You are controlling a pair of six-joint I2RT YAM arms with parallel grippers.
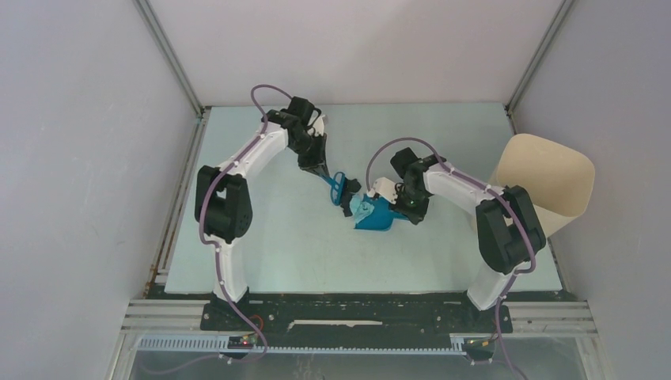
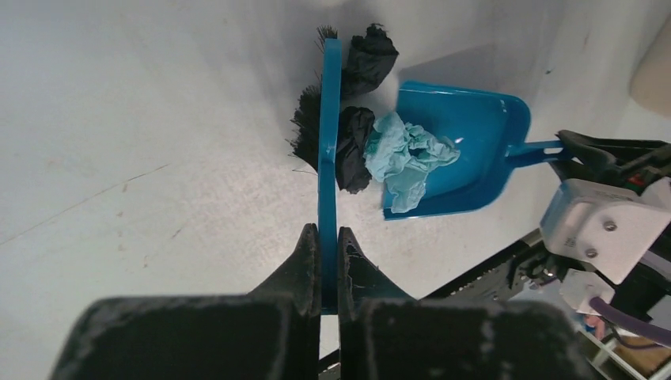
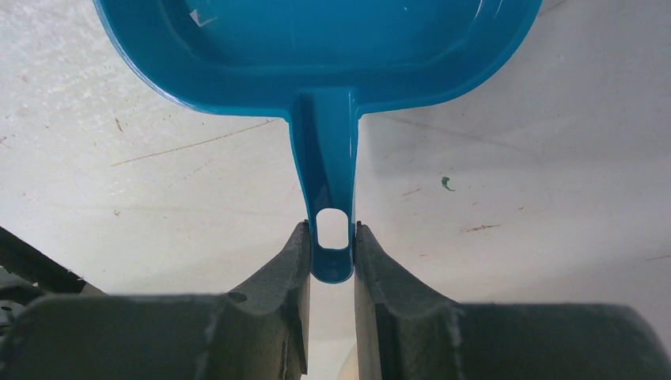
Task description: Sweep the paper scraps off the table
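**Scraps at the lip: finishing the push into the pan**

The paper scraps sit bunched at the open mouth of the blue dustpan. 1 light blue crumple lies half over the lip, and 2 black lumps press against the bristles just outside it. The blue hand brush stands on edge behind them, its handle pinched between the fully closed fingers of the left gripper. The right gripper clamps the tip of the dustpan's handle, its jaws only as far apart as the handle is thick.

We judge the step in hand to be the last stroke into the pan. To do it well we press the bristles down on the table, sweep straight toward the pan's back wall, and hold the lip flat so nothing slides under. The upper black lump sits beyond the pan's corner and could slip past, so we angle the brush inward. 1 tiny green fleck, perhaps another scrap, lies apart beside the handle and needs a separate pass.
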